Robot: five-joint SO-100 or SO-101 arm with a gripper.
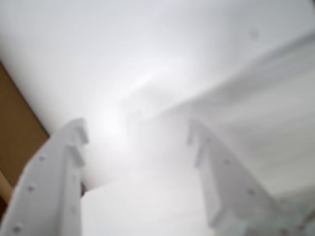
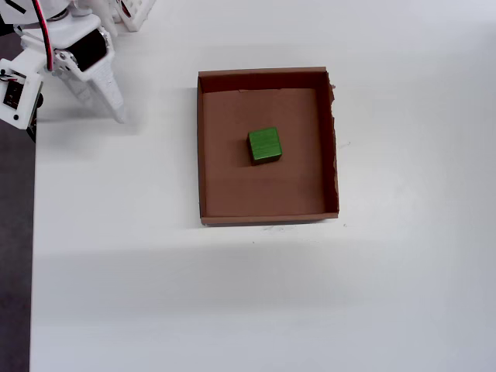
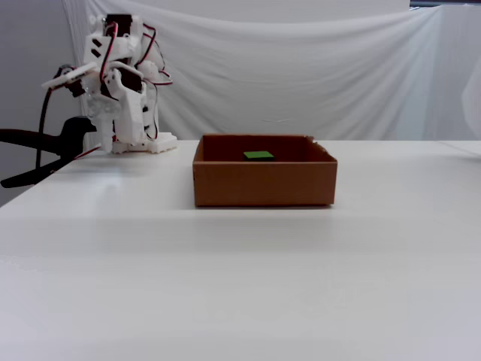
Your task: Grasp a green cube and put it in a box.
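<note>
The green cube (image 2: 264,145) lies inside the box (image 2: 203,155), near its middle; in the fixed view only the cube's top (image 3: 259,156) shows over the box's front wall (image 3: 263,184). My gripper (image 2: 108,97) is folded back at the table's far left corner, well away from the box, and it shows by the arm's base in the fixed view (image 3: 129,124). In the wrist view the gripper (image 1: 138,132) has its two white fingers apart with nothing between them, over blurred white table.
A white lattice base (image 2: 136,11) stands under the arm. A black clamp (image 3: 45,150) grips the table's left edge (image 2: 34,232). A white cloth (image 3: 301,68) hangs behind the table. A blurred brown surface (image 1: 15,132) lies at the wrist view's left edge.
</note>
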